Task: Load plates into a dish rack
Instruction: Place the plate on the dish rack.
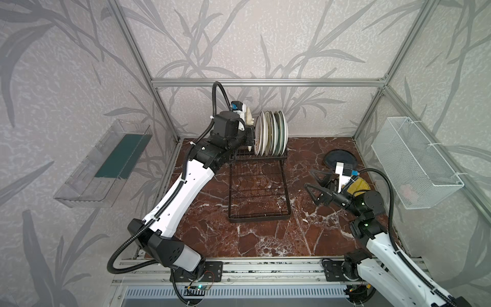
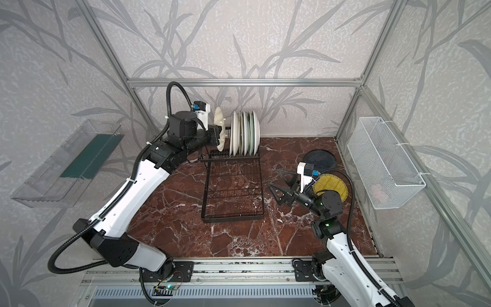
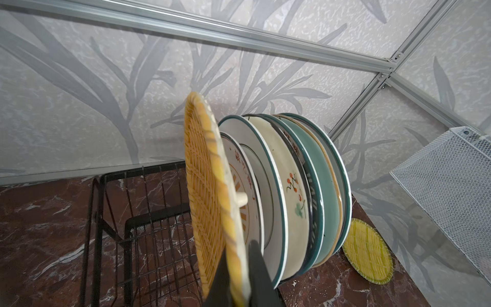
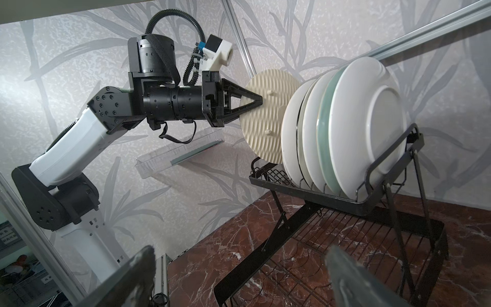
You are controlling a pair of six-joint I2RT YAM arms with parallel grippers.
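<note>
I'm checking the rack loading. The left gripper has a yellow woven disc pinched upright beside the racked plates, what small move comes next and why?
Probably ease the yellow woven disc straight down into the black wire dish rack's free slot. The left gripper holds it upright by its edge, beside the white orange-sunburst plate, seemingly not yet seated.

We see soft, even light in both top views, with only faint shadows; the wide lens stretches the walls toward the edges. The table (image 1: 265, 239) carries a dull sheen. In the left wrist view the left pincer (image 3: 237, 268) is a dark blur against the woven plate (image 3: 207, 186). In the right wrist view the right pincer (image 4: 240, 249) shows smeared, unfocused fingers (image 4: 132, 276), while the plates (image 4: 345, 127) are sharp and bright.
</note>
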